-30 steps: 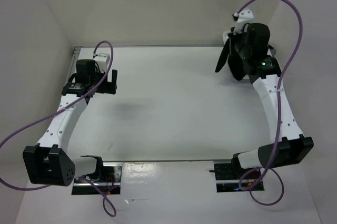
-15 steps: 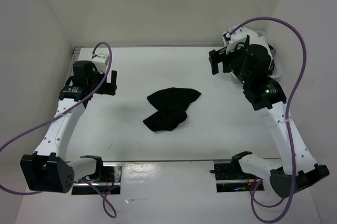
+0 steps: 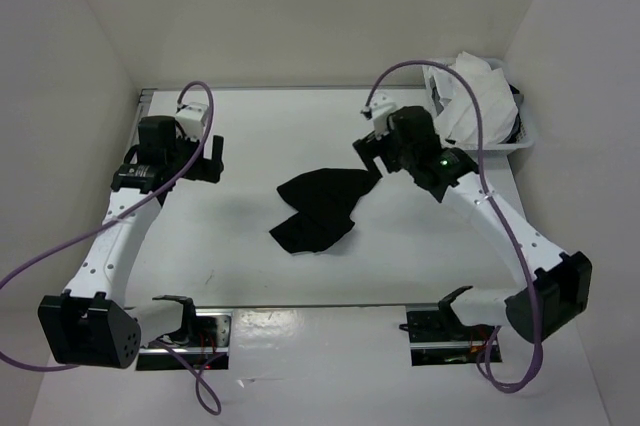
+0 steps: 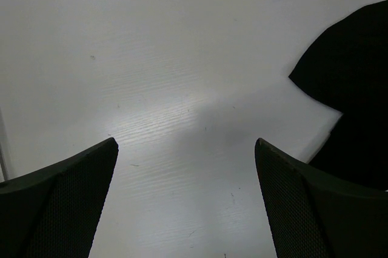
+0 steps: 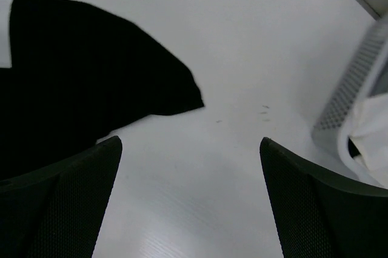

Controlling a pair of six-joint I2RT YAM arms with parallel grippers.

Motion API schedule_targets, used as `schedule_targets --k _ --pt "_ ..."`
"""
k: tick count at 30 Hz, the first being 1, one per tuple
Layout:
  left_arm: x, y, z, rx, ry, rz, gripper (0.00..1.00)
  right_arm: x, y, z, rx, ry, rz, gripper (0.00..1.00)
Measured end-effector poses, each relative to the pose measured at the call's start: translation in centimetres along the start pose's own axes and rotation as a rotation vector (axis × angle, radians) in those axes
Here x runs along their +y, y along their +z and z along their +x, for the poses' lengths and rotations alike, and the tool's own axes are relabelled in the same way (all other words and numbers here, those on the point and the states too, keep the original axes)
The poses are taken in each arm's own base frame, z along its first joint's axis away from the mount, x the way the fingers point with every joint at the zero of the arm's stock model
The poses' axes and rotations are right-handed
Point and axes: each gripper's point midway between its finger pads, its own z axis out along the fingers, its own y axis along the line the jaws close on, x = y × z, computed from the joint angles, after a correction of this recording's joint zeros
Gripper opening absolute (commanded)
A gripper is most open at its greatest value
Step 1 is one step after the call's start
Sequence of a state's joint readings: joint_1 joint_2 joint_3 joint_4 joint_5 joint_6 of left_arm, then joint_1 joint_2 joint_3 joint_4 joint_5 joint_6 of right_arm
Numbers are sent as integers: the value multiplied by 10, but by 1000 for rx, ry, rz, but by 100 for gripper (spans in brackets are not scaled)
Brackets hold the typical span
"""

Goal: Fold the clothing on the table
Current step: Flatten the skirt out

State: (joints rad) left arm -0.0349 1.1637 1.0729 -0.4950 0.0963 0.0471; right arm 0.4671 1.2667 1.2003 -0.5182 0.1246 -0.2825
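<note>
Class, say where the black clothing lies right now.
In the top view, the clothing lies crumpled near the middle of the table, its far right corner close to the right gripper, the left gripper farther off.

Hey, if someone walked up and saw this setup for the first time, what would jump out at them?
The crumpled black clothing lies mid-table, stark against the white table. Next comes the right gripper, open and poised by the garment's far right corner. A white cloth is heaped in a basket at the far right.
</note>
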Motion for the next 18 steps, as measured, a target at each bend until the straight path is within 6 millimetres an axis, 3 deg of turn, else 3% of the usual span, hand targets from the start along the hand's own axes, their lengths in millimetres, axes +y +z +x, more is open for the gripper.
schedule_targets --k 3,9,13,18 --pt "13 -2 3 8 -33 -30 99 52 15 3 30 -92 -115 98" --pt "53 -18 14 10 -160 -99 99 137 38 31 131 -288 -276 98" --pt "57 -33 8 -34 -176 -99 99 177 40 49 176 -398 -344 98" --pt "54 -35 7 -42 -178 -77 99 199 33 54 176 -467 -392 96"
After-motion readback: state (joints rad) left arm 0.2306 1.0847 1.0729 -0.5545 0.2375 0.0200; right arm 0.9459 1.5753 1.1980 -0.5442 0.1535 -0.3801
